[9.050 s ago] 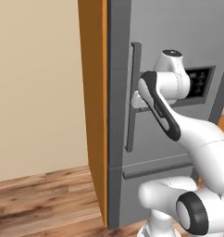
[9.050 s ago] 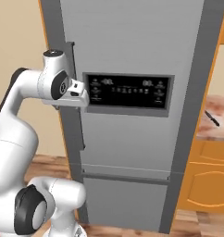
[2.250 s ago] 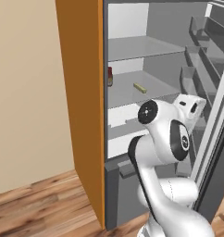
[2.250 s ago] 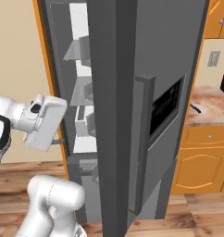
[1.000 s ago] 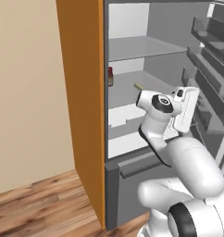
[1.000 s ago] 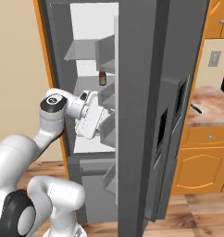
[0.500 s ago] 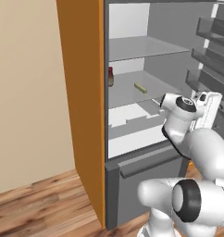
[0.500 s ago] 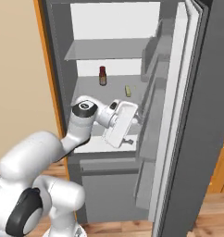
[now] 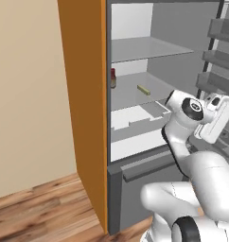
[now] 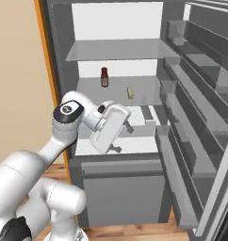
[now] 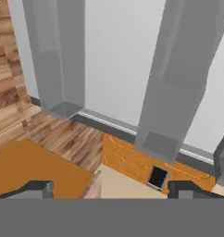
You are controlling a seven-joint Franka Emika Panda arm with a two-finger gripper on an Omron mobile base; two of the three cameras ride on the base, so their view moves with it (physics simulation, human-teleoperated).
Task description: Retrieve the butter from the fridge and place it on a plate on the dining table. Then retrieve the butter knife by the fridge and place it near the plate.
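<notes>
The fridge (image 9: 135, 47) stands open, with its white inside and glass shelves (image 10: 116, 49) showing. The butter (image 9: 143, 90) (image 10: 130, 92), a small pale-yellow stick, lies on the middle shelf. My gripper (image 10: 123, 138) hangs in front of the white drawers below that shelf, lower than the butter and nearer to me. It points sideways toward the open door. Its fingertips (image 11: 37, 187) stand wide apart with nothing between them, so it is open. The plate, the dining table and the butter knife are out of view.
A small brown bottle with a red cap (image 10: 104, 76) stands on the butter's shelf, to its left. The open door's shelves (image 10: 191, 94) line the right side. An orange wooden panel (image 9: 83, 94) flanks the fridge on the left. A grey freezer drawer (image 10: 120, 188) sits below, above the wood floor.
The fridge door has swung wider open. My hand has moved right, across the front of the drawers toward the door side, and its jaws have spread a little wider.
</notes>
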